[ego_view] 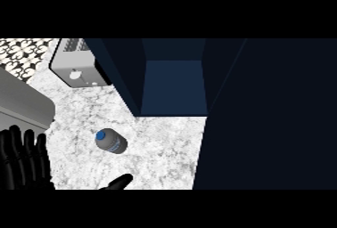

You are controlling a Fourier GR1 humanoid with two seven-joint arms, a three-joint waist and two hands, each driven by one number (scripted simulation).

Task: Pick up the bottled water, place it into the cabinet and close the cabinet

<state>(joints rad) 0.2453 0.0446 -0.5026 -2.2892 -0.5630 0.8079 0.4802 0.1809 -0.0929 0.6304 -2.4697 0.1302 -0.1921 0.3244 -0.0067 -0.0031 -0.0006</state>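
Observation:
The bottled water (110,140) stands on the marble counter (158,147), seen from above as a grey body with a blue cap. Behind it the dark blue cabinet (174,84) is open, its interior shelf visible; its open door (270,116) fills the right side of the view. My left hand (23,156) rests open at the lower left edge, fingers up, well left of the bottle. The black thumb of my left hand (118,182) pokes in at the bottom edge, just below the bottle and apart from it; the rest of it is out of view.
A grey toaster-like appliance (77,67) sits at the back left against the patterned wall. A solid grey appliance stands at the left edge. Bare counter lies between the bottle and the cabinet opening.

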